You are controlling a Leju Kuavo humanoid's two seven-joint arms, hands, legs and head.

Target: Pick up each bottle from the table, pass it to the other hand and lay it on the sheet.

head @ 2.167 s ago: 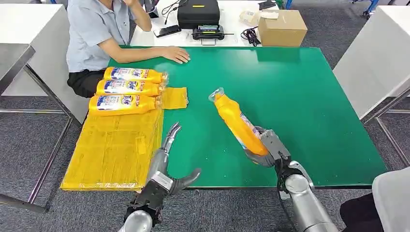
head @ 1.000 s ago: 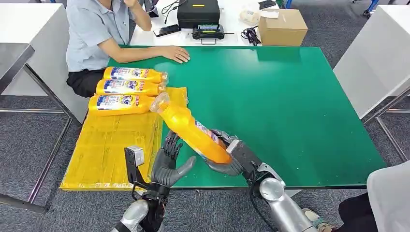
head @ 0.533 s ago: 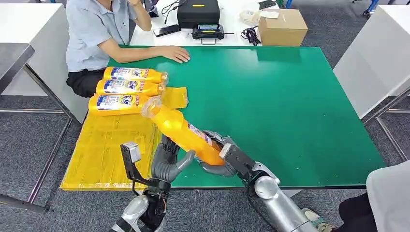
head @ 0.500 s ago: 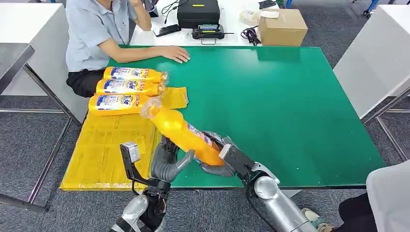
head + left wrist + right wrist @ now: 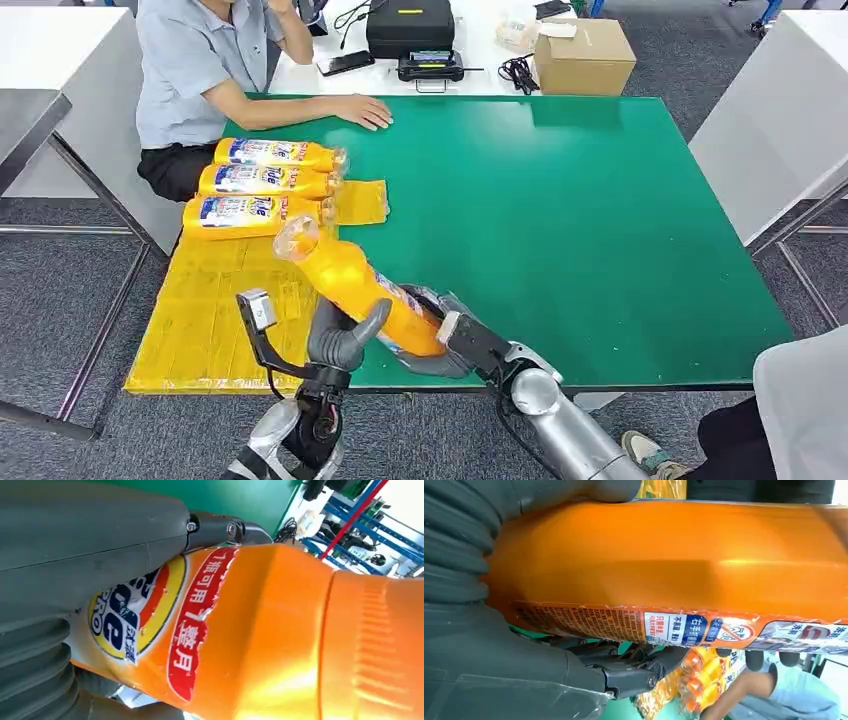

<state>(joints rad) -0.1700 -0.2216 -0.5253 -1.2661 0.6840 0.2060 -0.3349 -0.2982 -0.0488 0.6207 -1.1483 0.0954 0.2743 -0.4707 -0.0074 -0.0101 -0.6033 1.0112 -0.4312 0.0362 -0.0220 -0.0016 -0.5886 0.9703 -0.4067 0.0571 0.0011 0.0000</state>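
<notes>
A: What takes up most of the head view?
B: A green table (image 5: pixel 600 200), with a yellow sheet (image 5: pixel 220 310) over its left part, reaching the near edge. A person (image 5: pixel 200 70) sits at the far left corner with a hand flat on the green top.

A: What lies on the sheet?
B: 3 orange bottles (image 5: pixel 265 183) on their sides at the far end, side by side and touching, caps toward the table's middle.

A: And the 4th bottle?
B: The orange bottle (image 5: pixel 355 290) is in the air over the near edge of the table, tilted, its clear cap up and toward the sheet, close to the nearest lying bottle.

A: Who holds it?
B: The right hand (image 5: pixel 440 340) is wrapped around its base end from below. The left hand (image 5: pixel 340 335) sits against the middle of the body, thumb laid across the front; the left wrist view shows the thumb on the label (image 5: pixel 150 615). Only the right hand is clamped on it.

A: Anything behind the table?
B: A cardboard box (image 5: pixel 585 55) and a black case (image 5: pixel 408 25) on a white table.
</notes>
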